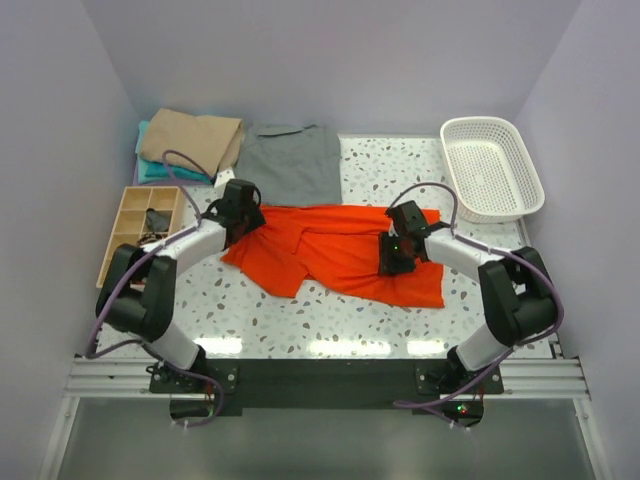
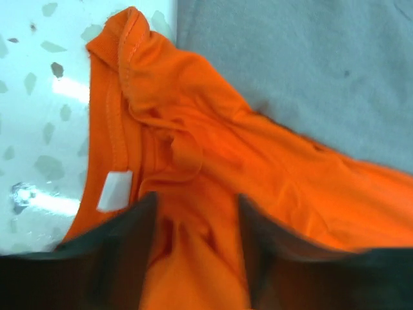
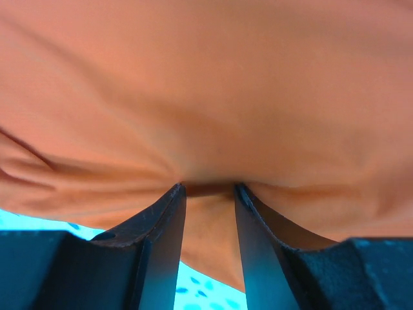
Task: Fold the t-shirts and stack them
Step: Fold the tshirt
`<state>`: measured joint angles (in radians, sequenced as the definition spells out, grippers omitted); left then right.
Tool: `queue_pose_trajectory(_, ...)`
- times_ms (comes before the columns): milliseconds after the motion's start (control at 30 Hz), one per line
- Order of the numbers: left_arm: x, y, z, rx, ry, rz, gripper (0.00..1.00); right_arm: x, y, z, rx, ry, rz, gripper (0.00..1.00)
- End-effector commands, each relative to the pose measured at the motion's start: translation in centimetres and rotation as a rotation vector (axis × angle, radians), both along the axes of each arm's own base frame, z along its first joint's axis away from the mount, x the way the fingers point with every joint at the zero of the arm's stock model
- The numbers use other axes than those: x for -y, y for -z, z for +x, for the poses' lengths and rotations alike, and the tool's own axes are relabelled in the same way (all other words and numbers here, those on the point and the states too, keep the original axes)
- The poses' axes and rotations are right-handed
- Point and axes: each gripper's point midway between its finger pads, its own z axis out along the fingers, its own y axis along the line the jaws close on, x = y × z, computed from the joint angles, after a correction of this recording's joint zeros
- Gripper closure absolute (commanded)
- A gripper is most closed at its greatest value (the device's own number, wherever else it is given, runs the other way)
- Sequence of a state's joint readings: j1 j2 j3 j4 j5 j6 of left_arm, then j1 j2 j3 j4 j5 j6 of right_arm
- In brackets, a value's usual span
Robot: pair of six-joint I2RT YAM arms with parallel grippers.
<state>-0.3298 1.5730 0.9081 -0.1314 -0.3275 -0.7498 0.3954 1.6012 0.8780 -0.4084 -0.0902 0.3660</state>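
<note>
Left of the orange-red t-shirt (image 1: 335, 255), a wooden tray (image 1: 128, 213) holds small dark bits (image 1: 152, 220) in some compartments. A white mesh basket (image 1: 492, 170) stands beyond the shirt's right end. The shirt lies spread under both grippers. The left gripper (image 2: 195, 205), fingers partly apart, straddles bunched cloth by the collar (image 2: 119, 97). The right gripper (image 3: 210, 190), likewise part-open, straddles a puckered fold.

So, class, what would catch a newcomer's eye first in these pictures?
A bright orange-red t-shirt lies crumpled across the middle of the speckled table, the left gripper at its collar and the right gripper on its right part. Behind it lies a grey t-shirt, and a white basket sits far right.
</note>
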Motion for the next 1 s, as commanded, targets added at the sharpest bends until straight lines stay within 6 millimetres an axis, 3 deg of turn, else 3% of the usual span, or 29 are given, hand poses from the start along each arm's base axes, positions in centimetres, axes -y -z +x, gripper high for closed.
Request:
queue_pose_trajectory(0, 0.0, 0.1, 3.0, 0.015, 0.029, 0.011, 0.28, 2.4, -0.6, -1.9, -0.014, 0.042, -0.089, 0.59)
queue_pose_trajectory(100, -0.6, 0.0, 1.7, 0.008, 0.021, 0.023, 0.20, 2.3, -1.6, -1.5, 0.020, 0.031, -0.081, 0.57)
queue_pose_trajectory(133, -0.7, -1.6, 1.2, 0.044, 0.026, 0.014, 0.20, 2.3, -2.0, -1.3, 0.029, 0.027, -0.079, 0.57)
queue_pose_trajectory(200, -1.2, -1.3, -1.2, 0.032, 0.041, 0.013, 0.18, 2.2, -2.5, -1.1, 0.040, 0.023, -0.076, 0.57)
queue_pose_trajectory(233, -1.4, -3.3, -2.1, 0.083, 0.044, -0.001, 0.18, 2.1, -3.0, -0.8, 0.051, 0.023, -0.074, 0.57)
queue_pose_trajectory(300, -2.2, -2.1, -5.1, 0.039, 0.043, 0.000, 0.18, 2.0, -3.5, -0.5, 0.064, 0.020, -0.068, 0.56)
queue_pose_trajectory(333, -2.3, -3.5, -6.0, 0.077, 0.041, -0.024, 0.18, 1.9, -3.7, -0.3, 0.071, 0.021, -0.066, 0.56)
queue_pose_trajectory(400, -2.2, -2.1, -8.8, 0.030, 0.055, -0.064, 0.18, 1.8, -3.9, 0.0, 0.076, 0.015, -0.065, 0.56)
queue_pose_trajectory(433, -2.0, -3.0, -9.5, 0.066, 0.065, -0.094, 0.19, 1.7, -4.2, 0.3, 0.083, 0.016, -0.062, 0.56)
queue_pose_trajectory(467, -1.6, -1.8, -10.9, 0.040, 0.071, -0.135, 0.20, 1.7, -4.1, 0.3, 0.080, 0.013, -0.065, 0.56)
queue_pose_trajectory(533, -1.2, -2.0, -11.9, 0.071, 0.073, -0.188, 0.22, 1.5, -4.3, 0.7, 0.086, 0.012, -0.060, 0.56)
queue_pose_trajectory(567, -1.2, -0.6, -12.8, 0.051, 0.075, -0.197, 0.24, 1.4, -4.3, 0.7, 0.084, 0.010, -0.060, 0.56)
queue_pose_trajectory(767, -0.2, 2.7, -14.0, 0.082, 0.080, -0.305, 0.33, 1.5, -4.6, 0.7, 0.090, 0.003, -0.061, 0.56)
queue_pose_trajectory(967, 0.3, 4.3, -13.5, 0.119, 0.071, -0.358, 0.36, 1.6, -4.6, 0.5, 0.088, -0.001, -0.067, 0.56)
